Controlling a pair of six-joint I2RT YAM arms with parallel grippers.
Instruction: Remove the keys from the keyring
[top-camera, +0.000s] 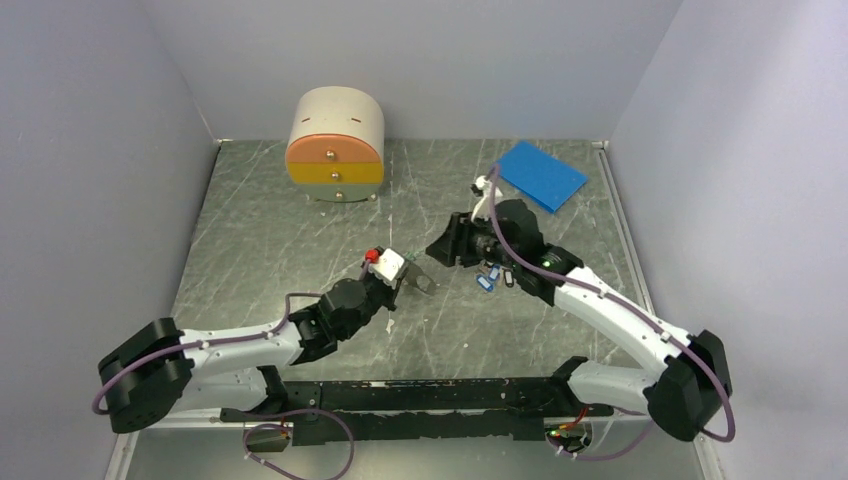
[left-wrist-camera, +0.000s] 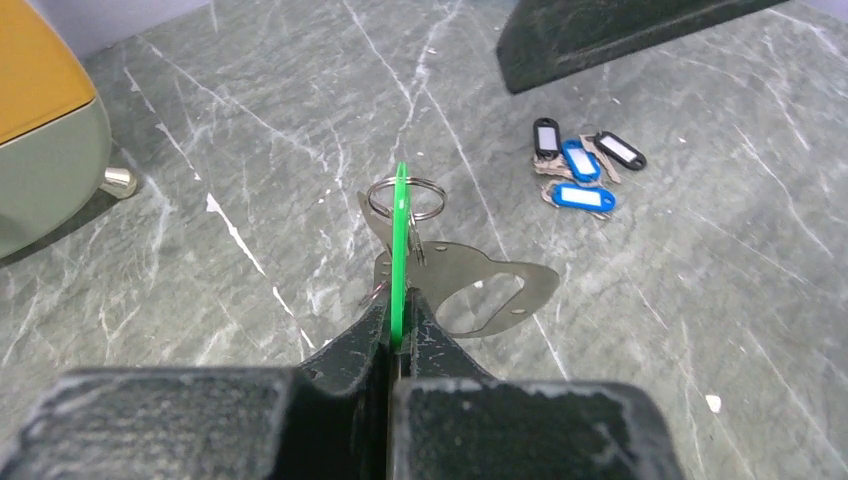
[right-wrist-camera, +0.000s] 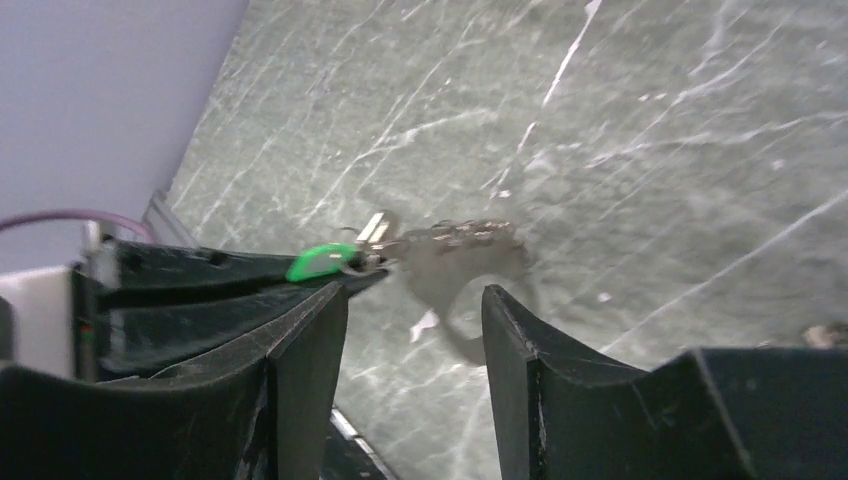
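Note:
My left gripper (left-wrist-camera: 402, 312) is shut on the bright green tag of the keys (left-wrist-camera: 400, 240), which stands edge-on between its pads above the table. A thin metal keyring (left-wrist-camera: 425, 181) passes through the tag's far end. A flat grey metal plate (left-wrist-camera: 470, 290) hangs from the same bunch. In the top view the left gripper (top-camera: 392, 283) holds this bunch (top-camera: 420, 282) at mid table. My right gripper (right-wrist-camera: 415, 300) stands open and holds nothing, just right of the bunch (top-camera: 445, 245). Its view shows the green tag (right-wrist-camera: 322, 261) and a blurred key and the flat metal plate beyond its fingertips.
A loose cluster of small blue and black tags (left-wrist-camera: 580, 170) lies on the marble table under the right arm (top-camera: 490, 277). A rounded drawer unit (top-camera: 335, 145) stands at the back left. A blue pad (top-camera: 540, 173) lies at the back right.

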